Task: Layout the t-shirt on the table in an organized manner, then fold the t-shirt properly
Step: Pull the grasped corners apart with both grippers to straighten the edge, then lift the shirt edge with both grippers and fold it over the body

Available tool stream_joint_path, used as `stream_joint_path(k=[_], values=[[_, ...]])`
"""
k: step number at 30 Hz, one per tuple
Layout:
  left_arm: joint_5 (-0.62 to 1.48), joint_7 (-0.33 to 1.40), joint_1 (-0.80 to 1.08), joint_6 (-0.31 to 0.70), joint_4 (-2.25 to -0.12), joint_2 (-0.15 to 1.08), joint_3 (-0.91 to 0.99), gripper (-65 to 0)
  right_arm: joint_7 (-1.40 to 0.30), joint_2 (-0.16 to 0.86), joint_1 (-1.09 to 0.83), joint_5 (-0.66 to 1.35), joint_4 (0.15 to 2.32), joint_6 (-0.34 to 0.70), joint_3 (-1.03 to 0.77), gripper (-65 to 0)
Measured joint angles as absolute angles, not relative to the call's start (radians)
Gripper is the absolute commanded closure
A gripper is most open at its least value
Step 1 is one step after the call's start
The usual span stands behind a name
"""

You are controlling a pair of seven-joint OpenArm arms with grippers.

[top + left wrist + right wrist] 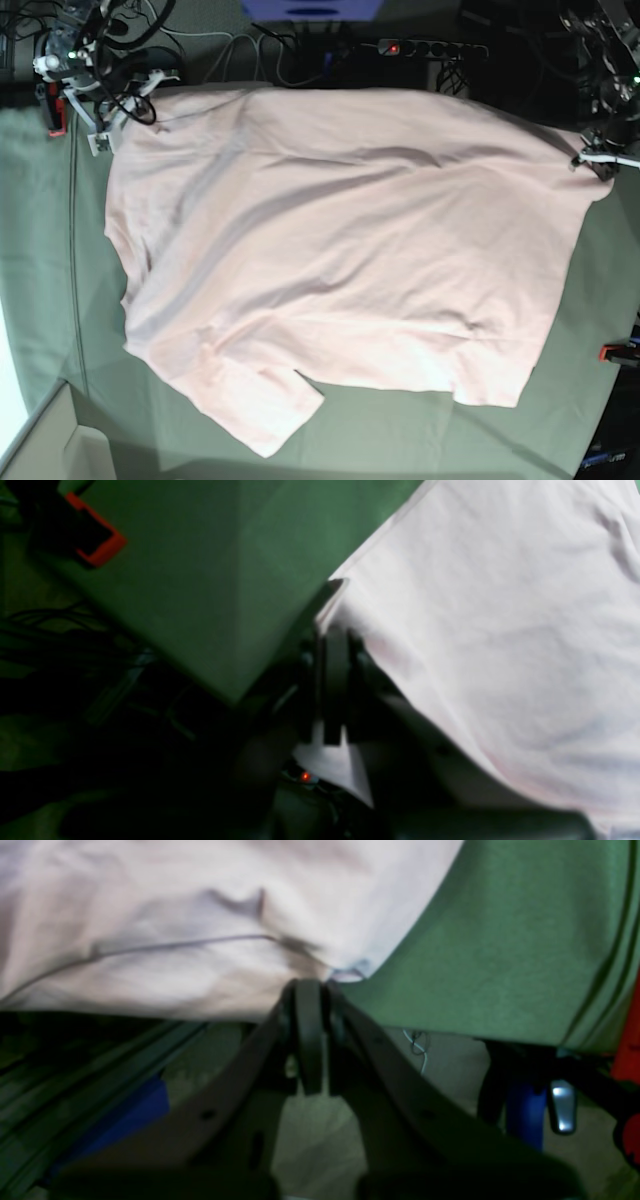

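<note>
Fingers of the right gripper are pressed together with no gap between them, their dark tips pinching the edge of the t-shirt right where the pale pink cloth meets the green table. From those tips the shirt spreads away up and to one side, a seam line and a few creases running across it, while the bare green cloth lies on the other side of them. Below and behind the fingers the table edge drops off to a dim floor with a blue object and a red clamp off to the far side. On the left gripper the fingers are likewise closed tight, nipping a corner of the shirt's hem at the table edge; the pink fabric fans out beyond and beside them, and a fold of it hangs down past them over the edge. Away from these fingers, across the green surface, sits an orange-red clamp. In the base view the shirt lies spread wide over the table, plain side up, one sleeve pointing toward the near edge, and each gripper holds one far corner, at opposite ends of the far edge.
</note>
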State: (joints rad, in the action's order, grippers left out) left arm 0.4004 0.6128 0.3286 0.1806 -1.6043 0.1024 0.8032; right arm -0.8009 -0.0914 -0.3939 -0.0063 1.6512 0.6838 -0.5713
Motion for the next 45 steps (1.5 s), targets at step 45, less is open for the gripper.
stream_joint_path(k=[45], values=[[0.4,0.62,0.17,0.178,-1.656,0.101,0.804,0.0,-0.828,-0.102,-0.117,-0.007,1.765,0.692,-0.616,0.0]])
